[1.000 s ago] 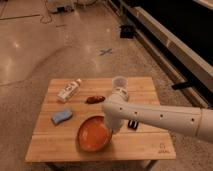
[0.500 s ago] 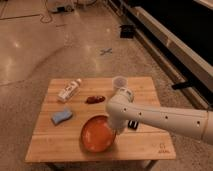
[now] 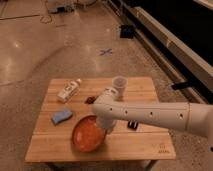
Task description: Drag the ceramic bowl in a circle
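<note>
Wooden table (image 3: pixel 145 145) in the middle of the camera view, standing on a polished, speckled floor (image 3: pixel 30 55).

Ceramic bowl (image 3: pixel 88 135): orange-red, wide and shallow, glossy inside. Held tilted over the tabletop towards the front edge, a little left of centre, well apart from the back row of things.

Gripper (image 3: pixel 109 125): down at the bowl's right rim, right against it. Hangs from a thick white arm (image 3: pixel 150 113) that reaches in from the right edge of the view and bends downward above the table's middle. Hidden mostly by the wrist housing, but clenched on the rim.

Blue sponge (image 3: pixel 61 117): lies left of the bowl, near it but apart.

White bottle (image 3: pixel 69 90): lies on its side at the back left corner, cap pointing towards the far right.

Small dark reddish-brown item (image 3: pixel 90 99): lies between bottle and arm, behind the bowl; too small to name.

Translucent whitish cup (image 3: pixel 119 84): stands upright near the back edge, just behind the arm's elbow.

Small dark object (image 3: pixel 132 124): lies on the wood right of the gripper, beneath the arm; too blurred to name.

Blue tape cross (image 3: pixel 105 51): stuck to the floor beyond the table.
</note>
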`<move>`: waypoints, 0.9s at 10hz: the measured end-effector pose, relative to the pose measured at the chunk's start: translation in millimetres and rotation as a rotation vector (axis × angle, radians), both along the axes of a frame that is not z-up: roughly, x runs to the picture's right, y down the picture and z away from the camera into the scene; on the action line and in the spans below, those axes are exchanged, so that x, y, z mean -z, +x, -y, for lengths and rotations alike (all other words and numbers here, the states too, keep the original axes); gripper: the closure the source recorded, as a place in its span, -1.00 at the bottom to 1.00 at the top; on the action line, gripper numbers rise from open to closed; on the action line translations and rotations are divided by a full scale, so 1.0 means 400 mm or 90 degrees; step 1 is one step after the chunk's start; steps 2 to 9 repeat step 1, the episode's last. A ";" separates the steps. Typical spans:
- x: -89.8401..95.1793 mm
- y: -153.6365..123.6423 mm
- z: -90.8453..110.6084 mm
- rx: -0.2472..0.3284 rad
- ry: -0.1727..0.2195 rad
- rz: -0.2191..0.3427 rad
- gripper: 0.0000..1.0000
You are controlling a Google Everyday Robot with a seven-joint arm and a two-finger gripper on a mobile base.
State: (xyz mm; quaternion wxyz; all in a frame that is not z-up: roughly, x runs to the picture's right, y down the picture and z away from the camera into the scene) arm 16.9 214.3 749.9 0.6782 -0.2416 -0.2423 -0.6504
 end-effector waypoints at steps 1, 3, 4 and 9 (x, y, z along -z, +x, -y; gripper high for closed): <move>0.003 0.021 -0.013 0.000 -0.002 -0.004 0.44; 0.003 0.021 -0.013 0.000 -0.002 -0.004 0.44; 0.003 0.021 -0.013 0.000 -0.002 -0.004 0.44; 0.003 0.021 -0.013 0.000 -0.002 -0.004 0.44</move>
